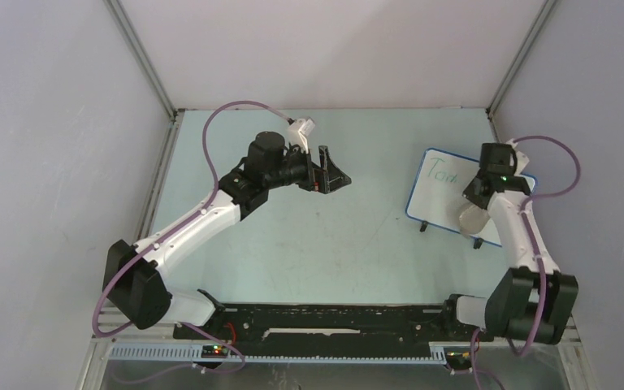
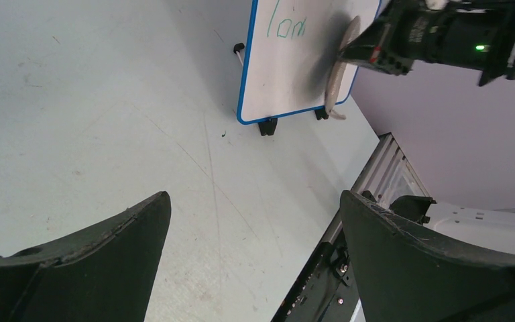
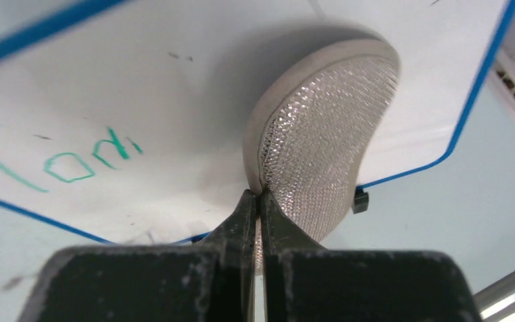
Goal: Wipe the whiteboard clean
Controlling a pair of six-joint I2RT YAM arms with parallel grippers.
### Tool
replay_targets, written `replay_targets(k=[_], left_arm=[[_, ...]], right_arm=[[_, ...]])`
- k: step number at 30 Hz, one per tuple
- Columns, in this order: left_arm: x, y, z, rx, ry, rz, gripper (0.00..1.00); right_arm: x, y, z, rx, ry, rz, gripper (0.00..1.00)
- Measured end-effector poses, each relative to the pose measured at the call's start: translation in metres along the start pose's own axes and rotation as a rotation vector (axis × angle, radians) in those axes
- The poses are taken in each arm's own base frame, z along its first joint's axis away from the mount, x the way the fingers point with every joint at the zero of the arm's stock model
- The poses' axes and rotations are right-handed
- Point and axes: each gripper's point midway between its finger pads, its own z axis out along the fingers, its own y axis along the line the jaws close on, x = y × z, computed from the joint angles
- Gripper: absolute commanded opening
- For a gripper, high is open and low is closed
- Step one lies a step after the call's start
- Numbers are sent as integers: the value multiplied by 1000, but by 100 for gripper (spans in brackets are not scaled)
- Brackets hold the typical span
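The whiteboard (image 1: 439, 191), white with a blue rim and black feet, lies at the right of the table. Green handwriting (image 1: 439, 171) shows on its far left part. It also shows in the left wrist view (image 2: 288, 60) and the right wrist view (image 3: 107, 100). My right gripper (image 1: 473, 213) is shut on the grey-beige oval sponge pad (image 3: 322, 141), pinching its edge, with the pad over the board's near right part (image 1: 472, 219). My left gripper (image 1: 335, 175) is open and empty above the middle of the table, apart from the board.
A metal frame rail (image 2: 382, 168) and a black base plate (image 1: 333, 321) run along the near edge. Grey walls close in the table on three sides. Purple cables (image 1: 556, 166) loop from both arms.
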Motion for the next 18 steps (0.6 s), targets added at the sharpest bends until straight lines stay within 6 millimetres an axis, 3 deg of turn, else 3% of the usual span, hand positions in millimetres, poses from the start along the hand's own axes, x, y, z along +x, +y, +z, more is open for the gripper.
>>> replay_targets(k=[4,9,13,18], left_arm=[[0,0,0,0,0,0,98],[0,0,0,-1,0,0,98],[0,0,0,-1,1,0,98],[0,1,0,-2,1,1,98]], right_arm=[[-30,0,-29,-92,-113,41,0],[-63,31,-51,-217,-192,49,0],[-79,71,-51,-283,-194,10,0],[-83,109,-35,-277,-167,-18,0]])
